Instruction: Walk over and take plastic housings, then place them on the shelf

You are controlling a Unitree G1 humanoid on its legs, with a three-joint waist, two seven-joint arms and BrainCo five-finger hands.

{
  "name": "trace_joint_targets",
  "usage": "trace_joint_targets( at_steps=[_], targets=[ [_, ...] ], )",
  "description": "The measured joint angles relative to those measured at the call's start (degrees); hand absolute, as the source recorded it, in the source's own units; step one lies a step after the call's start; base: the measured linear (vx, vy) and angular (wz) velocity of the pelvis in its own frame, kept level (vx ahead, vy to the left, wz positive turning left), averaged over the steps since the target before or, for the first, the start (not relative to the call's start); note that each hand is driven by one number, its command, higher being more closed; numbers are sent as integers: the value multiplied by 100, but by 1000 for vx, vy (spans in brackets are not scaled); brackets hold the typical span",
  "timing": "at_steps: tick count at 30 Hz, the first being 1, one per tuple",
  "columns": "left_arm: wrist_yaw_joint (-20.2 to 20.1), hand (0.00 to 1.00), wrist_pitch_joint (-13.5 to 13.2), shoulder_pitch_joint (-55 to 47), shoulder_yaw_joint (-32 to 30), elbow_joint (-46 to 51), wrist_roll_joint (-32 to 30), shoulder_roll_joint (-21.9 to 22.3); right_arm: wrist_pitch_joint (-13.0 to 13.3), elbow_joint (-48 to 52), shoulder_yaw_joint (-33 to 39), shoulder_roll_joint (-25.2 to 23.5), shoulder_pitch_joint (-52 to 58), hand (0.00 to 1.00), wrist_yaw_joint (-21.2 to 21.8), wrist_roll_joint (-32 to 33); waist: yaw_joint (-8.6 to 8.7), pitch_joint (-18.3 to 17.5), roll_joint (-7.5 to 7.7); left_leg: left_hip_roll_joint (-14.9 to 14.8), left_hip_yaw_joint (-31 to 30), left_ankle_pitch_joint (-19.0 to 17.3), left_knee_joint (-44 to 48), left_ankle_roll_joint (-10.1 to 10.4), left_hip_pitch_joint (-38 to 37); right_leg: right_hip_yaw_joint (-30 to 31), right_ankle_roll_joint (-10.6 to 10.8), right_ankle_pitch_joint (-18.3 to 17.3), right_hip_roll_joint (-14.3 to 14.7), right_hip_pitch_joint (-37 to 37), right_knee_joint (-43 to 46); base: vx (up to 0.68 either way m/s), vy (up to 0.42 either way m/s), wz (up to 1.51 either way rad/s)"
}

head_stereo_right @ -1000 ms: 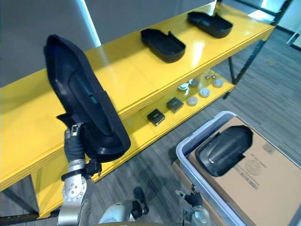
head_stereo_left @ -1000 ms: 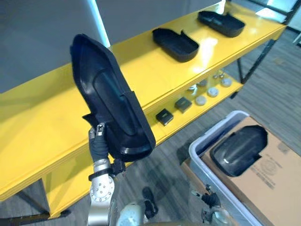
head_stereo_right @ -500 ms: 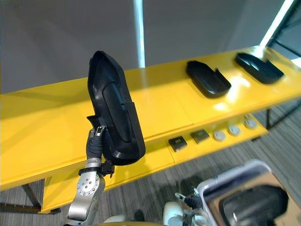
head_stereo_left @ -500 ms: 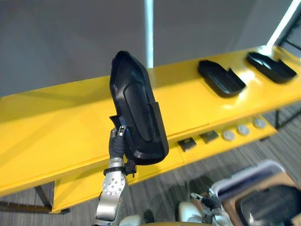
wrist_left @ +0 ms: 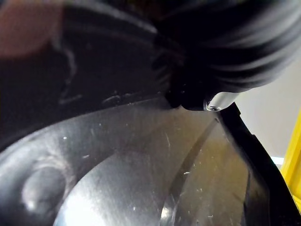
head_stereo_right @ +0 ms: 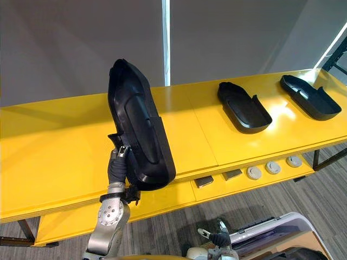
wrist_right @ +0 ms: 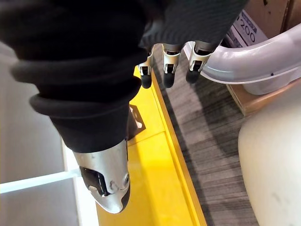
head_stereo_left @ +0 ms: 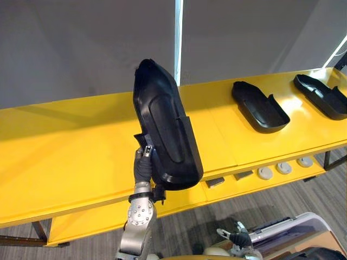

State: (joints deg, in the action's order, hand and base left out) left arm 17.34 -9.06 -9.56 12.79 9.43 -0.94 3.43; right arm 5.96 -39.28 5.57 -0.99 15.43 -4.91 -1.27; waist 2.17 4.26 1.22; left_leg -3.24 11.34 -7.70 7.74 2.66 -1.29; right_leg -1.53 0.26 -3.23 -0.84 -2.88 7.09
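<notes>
A long black plastic housing [head_stereo_left: 165,130] stands almost upright in front of the yellow shelf [head_stereo_left: 65,151], its hollow side towards me. My left hand [head_stereo_left: 143,165] is shut on its lower edge, and the left wrist view shows the housing's glossy inner face [wrist_left: 141,179] from very close. Two more black housings [head_stereo_left: 259,106] [head_stereo_left: 324,96] lie hollow side up on the shelf's top board at the right. My right hand [head_stereo_right: 217,238] hangs low near the floor, fingers [wrist_right: 164,70] straight and holding nothing.
The lower shelf board holds small dark blocks [head_stereo_left: 216,182] and round grey discs [head_stereo_left: 282,169]. A light grey bin's rim [head_stereo_left: 293,230] shows at the bottom right. A grey wall with a bright vertical strip [head_stereo_left: 178,38] stands behind the shelf.
The whole picture has swung with the camera: the shelf now runs level across the view and the bin has slid to the bottom right corner. The housing stays upright in my left hand.
</notes>
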Motion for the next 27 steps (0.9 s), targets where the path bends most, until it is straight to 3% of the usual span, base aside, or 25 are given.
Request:
trace_joint_targets(
  at_steps=[3,6,10,16,27],
  targets=[
    [173,100,50,351,-188,-348,-184,-28,24,-83,-112,30,-10,0,7,-66,2,-82,-36,2,16,76,-227,-86,-152,32,18,209,39,191,-340,-48,18,-5],
    [400,100,260,1046,-535,-1096,-437,-82,37,-265,-214,91,-79,0,17,-115,20,-227,-35,23,37,221,-410,-111,-166,92,22,486,54,277,-719,-101,-1,-9],
    [675,100,455,1667,-904,-1873,-448,-270,34,-277,-287,139,-136,0,26,-160,127,-230,-36,56,45,515,-789,-47,-192,113,30,750,67,255,-1049,-159,-36,-3],
    [919,100,666,2444,-1332,-2917,-426,-479,36,-264,-386,163,-182,0,104,-168,295,-227,-20,52,28,682,-1294,122,-249,-13,24,797,96,206,-1302,-121,-43,-2],
    [1061,100,904,3373,-1588,-3966,-420,-747,37,-271,-458,168,-293,0,138,-354,490,-182,42,49,0,766,-1327,99,-244,-38,64,920,118,146,-1279,36,3,-4]
  ],
)
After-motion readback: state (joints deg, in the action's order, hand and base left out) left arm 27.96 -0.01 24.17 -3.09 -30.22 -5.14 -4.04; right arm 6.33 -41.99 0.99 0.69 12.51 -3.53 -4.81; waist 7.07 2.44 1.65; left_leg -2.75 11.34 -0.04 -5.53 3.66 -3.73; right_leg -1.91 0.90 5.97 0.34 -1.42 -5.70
